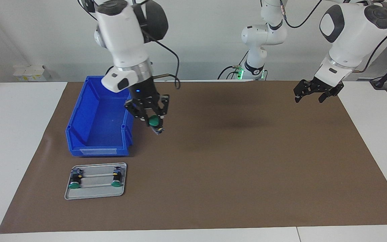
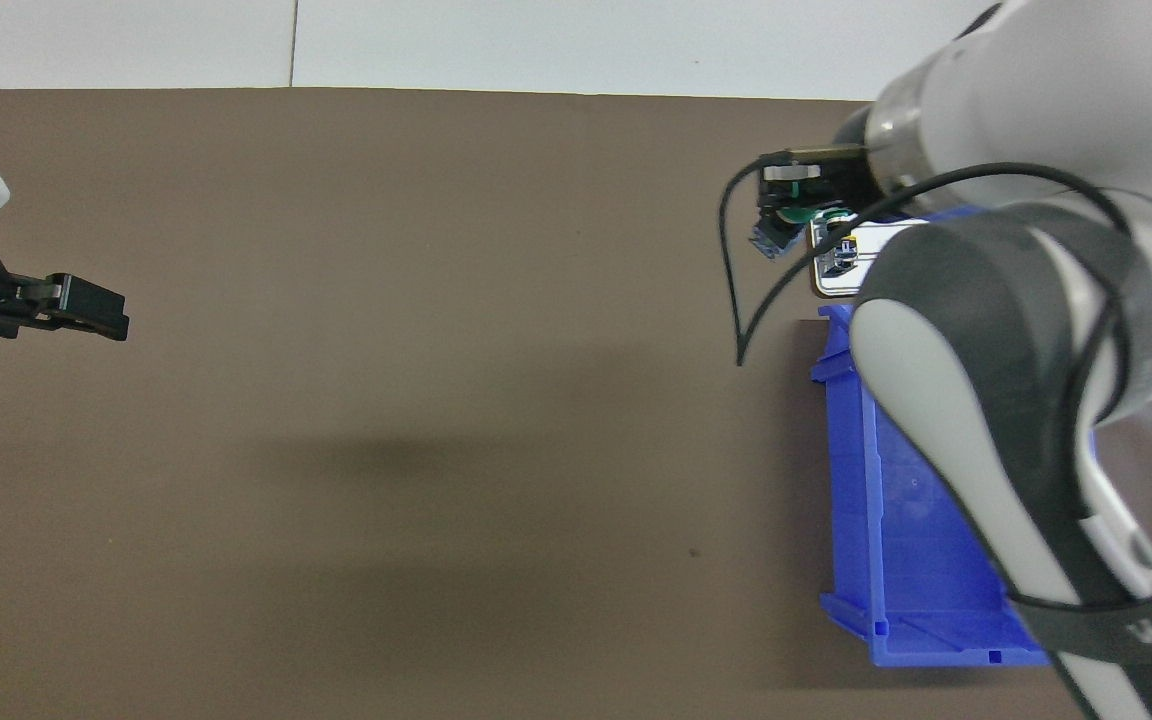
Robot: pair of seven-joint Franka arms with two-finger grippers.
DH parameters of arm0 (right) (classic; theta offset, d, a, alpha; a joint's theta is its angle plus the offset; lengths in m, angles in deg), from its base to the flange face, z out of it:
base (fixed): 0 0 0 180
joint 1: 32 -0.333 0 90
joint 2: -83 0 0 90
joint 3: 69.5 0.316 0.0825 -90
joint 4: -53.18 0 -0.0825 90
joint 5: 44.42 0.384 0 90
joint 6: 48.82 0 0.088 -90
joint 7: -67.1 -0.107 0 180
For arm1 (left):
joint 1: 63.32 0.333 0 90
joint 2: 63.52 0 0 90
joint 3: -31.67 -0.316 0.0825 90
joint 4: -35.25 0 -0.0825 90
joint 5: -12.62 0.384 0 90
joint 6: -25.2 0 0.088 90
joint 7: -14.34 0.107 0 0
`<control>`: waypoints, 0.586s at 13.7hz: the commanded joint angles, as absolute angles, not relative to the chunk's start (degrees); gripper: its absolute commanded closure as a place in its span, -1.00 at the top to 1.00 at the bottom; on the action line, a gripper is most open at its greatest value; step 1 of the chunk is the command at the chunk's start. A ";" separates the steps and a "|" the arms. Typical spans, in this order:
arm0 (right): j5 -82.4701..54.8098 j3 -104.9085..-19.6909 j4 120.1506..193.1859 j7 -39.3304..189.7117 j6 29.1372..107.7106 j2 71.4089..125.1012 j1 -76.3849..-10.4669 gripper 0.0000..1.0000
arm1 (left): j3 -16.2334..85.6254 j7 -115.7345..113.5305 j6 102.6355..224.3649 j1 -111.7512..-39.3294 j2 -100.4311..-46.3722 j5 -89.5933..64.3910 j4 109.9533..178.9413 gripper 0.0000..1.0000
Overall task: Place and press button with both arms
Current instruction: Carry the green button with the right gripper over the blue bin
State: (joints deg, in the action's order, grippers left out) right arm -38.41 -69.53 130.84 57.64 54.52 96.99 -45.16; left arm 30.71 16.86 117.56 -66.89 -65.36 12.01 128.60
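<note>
My right gripper (image 1: 153, 122) is shut on a button (image 1: 154, 121) with a green cap and holds it tilted in the air over the brown mat, just beside the blue bin (image 1: 94, 134). It also shows in the overhead view (image 2: 786, 215), partly hidden by the right arm. Two more buttons (image 1: 75, 179) (image 1: 116, 178) lie on a small grey tray (image 1: 94, 193), farther from the robots than the bin. My left gripper (image 1: 316, 92) waits in the air over the mat's edge at the left arm's end, and shows in the overhead view (image 2: 86, 310).
The blue bin (image 2: 896, 540) stands open at the right arm's end of the mat. The brown mat (image 1: 230, 161) covers most of the white table. The tray (image 2: 831, 285) is mostly hidden under the right arm in the overhead view.
</note>
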 commanded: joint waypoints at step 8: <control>-33.87 -68.62 180.85 89.25 77.02 76.07 -26.82 -1.00 | 30.88 16.54 117.23 -66.75 -63.96 13.15 130.00 1.00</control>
